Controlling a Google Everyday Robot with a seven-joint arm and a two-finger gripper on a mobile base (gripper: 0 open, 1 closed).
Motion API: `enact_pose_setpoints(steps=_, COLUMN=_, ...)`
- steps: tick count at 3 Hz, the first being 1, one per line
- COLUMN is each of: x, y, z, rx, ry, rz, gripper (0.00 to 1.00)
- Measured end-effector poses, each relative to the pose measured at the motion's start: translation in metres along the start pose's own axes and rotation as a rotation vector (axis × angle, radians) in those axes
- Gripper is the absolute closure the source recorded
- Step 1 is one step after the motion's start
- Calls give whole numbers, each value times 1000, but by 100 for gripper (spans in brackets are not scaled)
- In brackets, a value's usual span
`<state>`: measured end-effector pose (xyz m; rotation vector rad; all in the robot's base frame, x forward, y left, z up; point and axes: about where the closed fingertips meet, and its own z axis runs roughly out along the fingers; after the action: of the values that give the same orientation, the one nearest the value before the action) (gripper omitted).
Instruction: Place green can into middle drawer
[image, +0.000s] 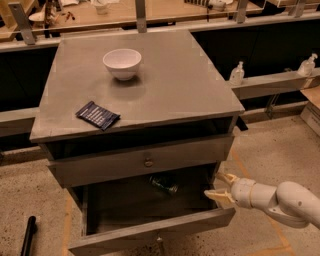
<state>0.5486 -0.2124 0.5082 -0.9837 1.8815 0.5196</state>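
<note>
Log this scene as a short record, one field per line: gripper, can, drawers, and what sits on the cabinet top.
gripper: open, holding nothing, at the right end of the open middle drawer
green can: inside the middle drawer, toward the back, apart from the gripper; upright or lying, cannot tell
middle drawer: pulled open
upper drawer: shut, small round knob at its centre
cabinet top: white bowl toward the back, dark blue packet near the front left
</note>
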Motion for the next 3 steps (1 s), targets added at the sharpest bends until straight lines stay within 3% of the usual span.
enact_pose_setpoints(steps=1, x=2, y=-18, z=-38, rx=51, ry=9, rz=29, gripper=49)
enact_pose_setpoints(steps=2, x=0, y=-36, z=-75, rx=99, ry=3, rz=51, gripper=43)
enact_pose_setpoints(steps=3, x=-14, y=-57, z=-114, rx=166, ry=-44, rz=70, gripper=25)
